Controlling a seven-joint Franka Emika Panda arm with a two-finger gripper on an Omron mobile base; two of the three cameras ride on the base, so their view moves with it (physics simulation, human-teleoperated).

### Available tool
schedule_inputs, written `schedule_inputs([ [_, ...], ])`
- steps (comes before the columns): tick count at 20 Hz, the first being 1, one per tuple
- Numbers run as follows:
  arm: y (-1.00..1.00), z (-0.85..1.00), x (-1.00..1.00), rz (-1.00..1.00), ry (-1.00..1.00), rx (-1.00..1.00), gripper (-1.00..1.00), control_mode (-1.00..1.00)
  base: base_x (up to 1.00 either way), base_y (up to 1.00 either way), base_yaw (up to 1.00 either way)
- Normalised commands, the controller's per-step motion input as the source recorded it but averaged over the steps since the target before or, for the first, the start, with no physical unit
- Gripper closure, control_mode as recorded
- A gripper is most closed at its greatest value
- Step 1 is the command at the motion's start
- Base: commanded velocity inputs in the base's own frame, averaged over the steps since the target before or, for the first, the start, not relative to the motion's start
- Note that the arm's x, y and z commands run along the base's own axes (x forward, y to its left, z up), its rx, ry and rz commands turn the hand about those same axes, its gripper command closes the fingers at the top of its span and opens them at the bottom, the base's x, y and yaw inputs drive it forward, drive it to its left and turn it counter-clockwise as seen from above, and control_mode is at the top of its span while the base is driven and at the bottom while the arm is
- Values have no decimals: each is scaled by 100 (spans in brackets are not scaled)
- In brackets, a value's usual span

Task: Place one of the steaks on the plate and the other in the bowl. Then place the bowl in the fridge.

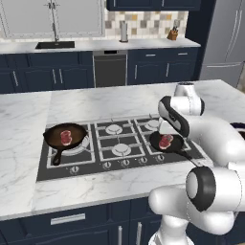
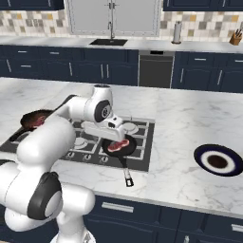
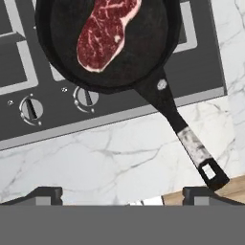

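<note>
Arm bent low over skillet (image 2: pixel 121 146), steak (image 3: pixel 106 32) below, jaws apparently spread

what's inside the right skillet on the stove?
One raw steak lies flat in the right skillet, with nothing else on the pan's visible floor. In the hand view the pan's far rim is cropped, and the floor under the meat is hidden.

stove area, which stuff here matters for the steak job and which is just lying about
Belongs to the job:
left steak
right steak
plate
fridge
gripper, open above the right skillet

Just lying about:
left skillet
right skillet
knife block
sink
</note>
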Motion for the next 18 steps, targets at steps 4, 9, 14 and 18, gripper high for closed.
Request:
schedule_inputs([
  [4,-1,-30,43,-1,0,0,-100,-100,0,0,0],
  [9,-10,-28,41,-1,0,0,-100,-100,0,0,0],
  [14,-9,-18,31,0,0,0,-100,-100,0,0,0],
  [18,-3,-15,38,0,0,0,-100,-100,0,0,0],
])
